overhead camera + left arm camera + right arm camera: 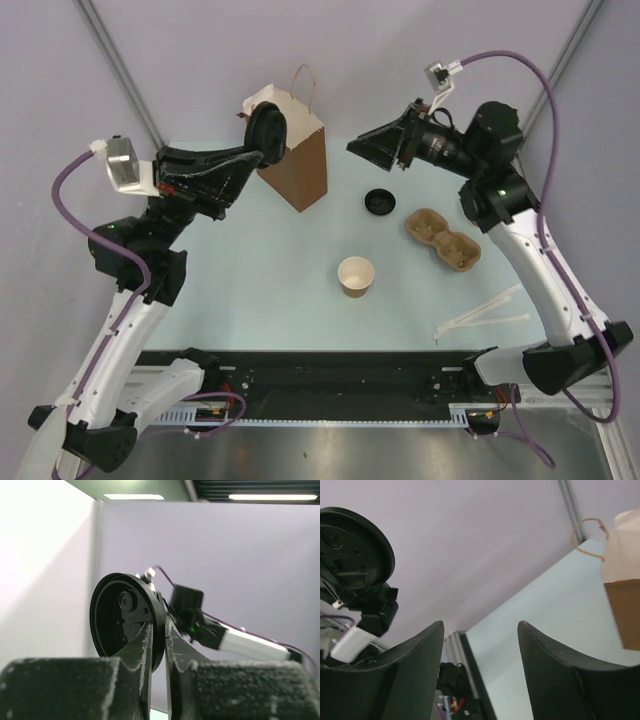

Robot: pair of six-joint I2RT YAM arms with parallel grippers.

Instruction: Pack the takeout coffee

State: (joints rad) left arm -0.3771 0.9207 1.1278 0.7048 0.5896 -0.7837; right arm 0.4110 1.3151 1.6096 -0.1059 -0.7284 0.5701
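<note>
The tan paper cup point(356, 276) stands open and lidless on the table, pale inside. My left gripper point(258, 146) is shut on the rim of a round black lid point(268, 128), held on edge in the air just left of the brown paper bag point(298, 152). In the left wrist view the lid point(122, 617) sits pinched between my fingertips point(159, 630). A second black lid point(380, 201) lies on the table right of the bag. My right gripper point(372, 148) is open and empty, raised above the table right of the bag; its view point(480, 630) shows the held lid point(351, 550) and the bag point(623, 585).
The brown pulp two-cup carrier point(443, 240) lies right of the cup. White sticks point(485, 313) lie near the front right. The bag's twine handle point(303, 85) stands up at the back. A black rail point(330, 375) runs along the near edge.
</note>
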